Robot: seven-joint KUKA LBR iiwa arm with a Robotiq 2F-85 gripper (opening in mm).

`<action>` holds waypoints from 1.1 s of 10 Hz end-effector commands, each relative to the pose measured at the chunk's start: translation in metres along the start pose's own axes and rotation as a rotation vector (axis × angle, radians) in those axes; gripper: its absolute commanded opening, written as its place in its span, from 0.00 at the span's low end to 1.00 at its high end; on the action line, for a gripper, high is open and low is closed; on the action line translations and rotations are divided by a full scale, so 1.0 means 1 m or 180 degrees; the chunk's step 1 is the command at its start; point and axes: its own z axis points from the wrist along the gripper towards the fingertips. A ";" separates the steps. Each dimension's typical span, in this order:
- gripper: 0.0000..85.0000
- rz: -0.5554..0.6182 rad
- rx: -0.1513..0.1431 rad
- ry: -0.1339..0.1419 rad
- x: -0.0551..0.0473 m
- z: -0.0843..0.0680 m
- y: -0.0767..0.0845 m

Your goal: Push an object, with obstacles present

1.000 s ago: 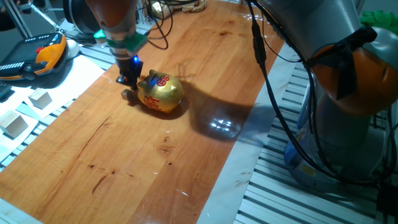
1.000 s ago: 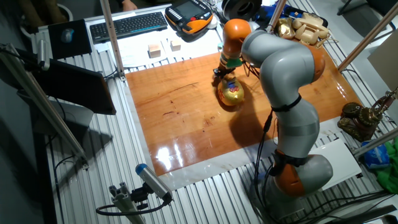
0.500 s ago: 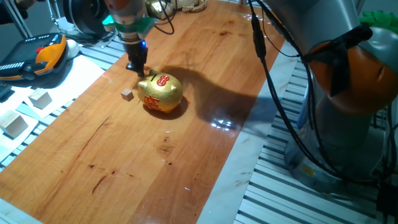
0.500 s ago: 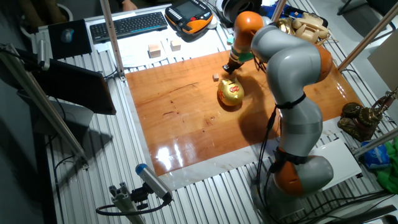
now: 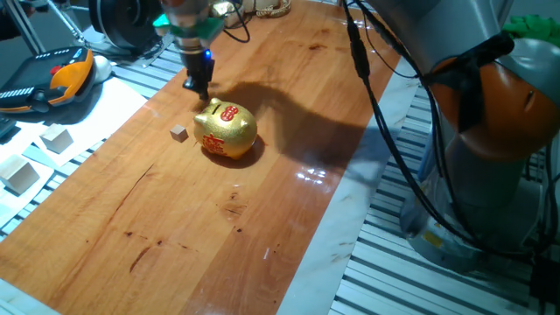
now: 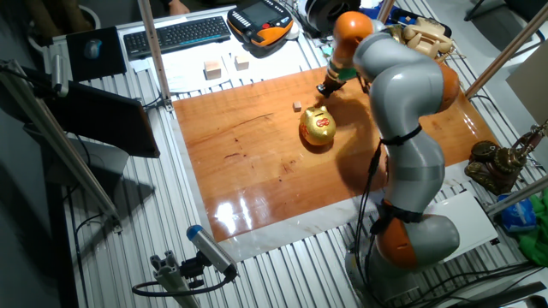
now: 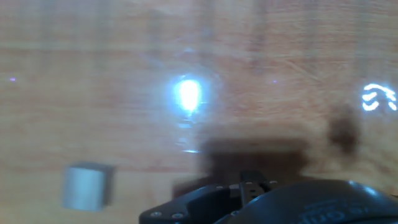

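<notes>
The tiny tan cube (image 5: 179,133) lies on the wooden table just left of the gold piggy bank (image 5: 226,131), a small gap between them. It also shows in the other fixed view (image 6: 296,107), beside the pig (image 6: 318,128). My gripper (image 5: 198,87) hovers above the table behind the pig's head end, apart from both, with its fingers pressed together and holding nothing. It also shows in the other fixed view (image 6: 325,90). In the blurred hand view the cube (image 7: 89,185) is at lower left and the fingertips (image 7: 251,185) at the bottom.
Larger pale wooden blocks (image 5: 57,138) (image 5: 19,173) sit on white paper off the table's left edge. An orange teach pendant (image 5: 52,79) lies behind them. A keyboard (image 6: 175,34) lies beyond the table. The arm's base (image 5: 490,157) stands at the right.
My gripper left the cube, rose and moved back toward the table's far side. The cube stays where it was left beside the pig. The pig has not moved.
</notes>
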 end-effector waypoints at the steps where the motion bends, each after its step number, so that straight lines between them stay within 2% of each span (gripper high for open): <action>1: 0.00 0.0169 0.0025 -0.0038 0.005 0.001 0.051; 2: 0.00 0.0197 0.0034 -0.0077 0.010 0.008 0.063; 3: 0.00 0.0196 -0.0025 -0.0081 0.013 0.012 0.070; 5: 0.00 0.0108 0.0075 0.0006 0.010 0.006 0.084; 7: 0.00 -0.0022 -0.0047 0.0016 0.010 0.005 0.085; 8: 0.00 -0.0059 -0.0194 0.0013 0.009 0.006 0.083; 9: 0.00 -0.0081 -0.0232 -0.0004 0.009 0.007 0.084; 11: 0.00 -0.0095 -0.0232 -0.0019 0.009 0.006 0.084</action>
